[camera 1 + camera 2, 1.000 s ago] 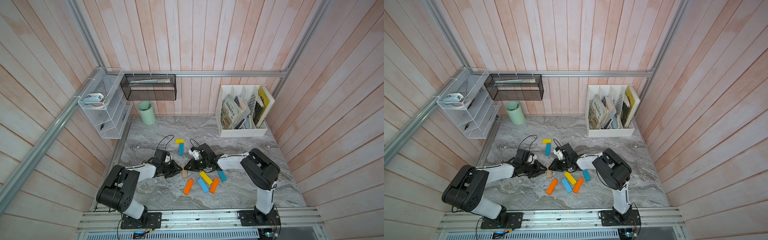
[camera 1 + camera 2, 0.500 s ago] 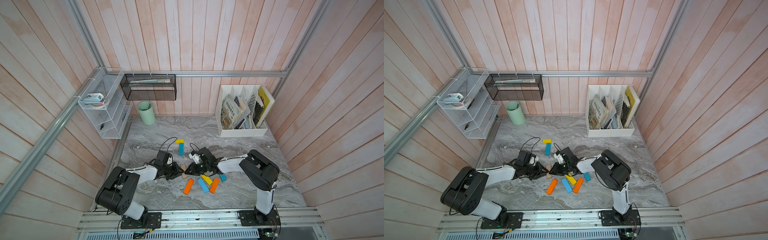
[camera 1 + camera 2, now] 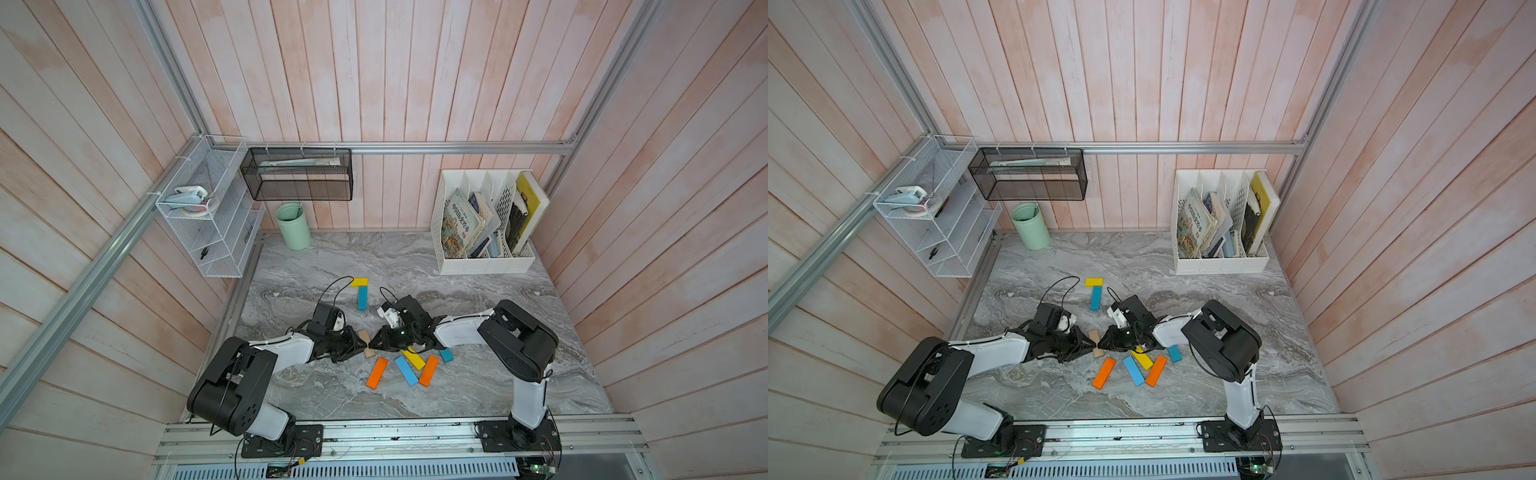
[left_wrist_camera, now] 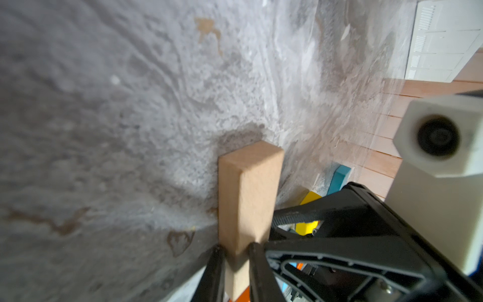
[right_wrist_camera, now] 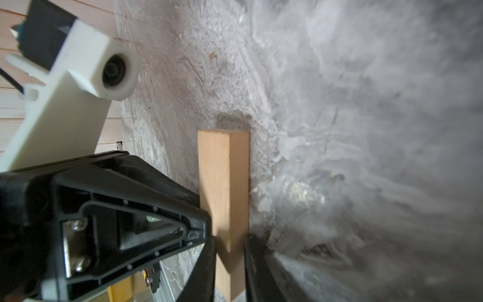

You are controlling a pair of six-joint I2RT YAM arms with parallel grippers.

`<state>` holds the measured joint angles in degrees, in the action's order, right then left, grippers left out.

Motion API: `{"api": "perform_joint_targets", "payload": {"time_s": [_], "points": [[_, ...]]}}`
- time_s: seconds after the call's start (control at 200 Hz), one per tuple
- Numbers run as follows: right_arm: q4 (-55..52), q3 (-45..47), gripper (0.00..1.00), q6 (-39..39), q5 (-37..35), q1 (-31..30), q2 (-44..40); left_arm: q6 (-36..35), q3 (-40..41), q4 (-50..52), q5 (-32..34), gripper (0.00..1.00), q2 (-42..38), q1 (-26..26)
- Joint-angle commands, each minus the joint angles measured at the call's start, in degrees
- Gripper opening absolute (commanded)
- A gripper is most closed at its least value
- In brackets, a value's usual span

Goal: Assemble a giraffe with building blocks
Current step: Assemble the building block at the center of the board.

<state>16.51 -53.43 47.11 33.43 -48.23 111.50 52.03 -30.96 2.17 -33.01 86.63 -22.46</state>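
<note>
The giraffe's tan block is clamped by both the left end effector and right end effector, seemingly mid-handover.

Left tool, right tool meet across tan block; loose blocks alongside.

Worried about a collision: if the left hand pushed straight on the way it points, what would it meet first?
Probably the right hand, facing the left hand tip to tip across the tan block both hold; depth is unclear.
</note>
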Motion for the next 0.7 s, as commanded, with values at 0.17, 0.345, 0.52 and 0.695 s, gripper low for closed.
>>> {"api": "perform_joint_targets", "payload": {"time_s": [0.17,0.345,0.52,0.695], "points": [[-0.7,-7.9,0.22,-0.4,2.8,-1.6,6.8,-3.5,-5.3,-0.3,0.1,0.20,7.9,1.6],[-1.3,-11.1,0.22,-0.5,3.7,-1.4,9.4,-5.6,-8.0,1.2,-0.6,0.20,10.4,3.6],[-2.3,-13.7,0.22,-0.9,4.4,-1.5,10.7,-7.7,-10.9,3.1,-1.4,0.20,12.7,5.2],[-2.6,-13.6,0.22,-0.8,4.4,-1.5,10.3,-9.4,-12.9,6.1,-1.0,0.26,12.8,5.5]]}}
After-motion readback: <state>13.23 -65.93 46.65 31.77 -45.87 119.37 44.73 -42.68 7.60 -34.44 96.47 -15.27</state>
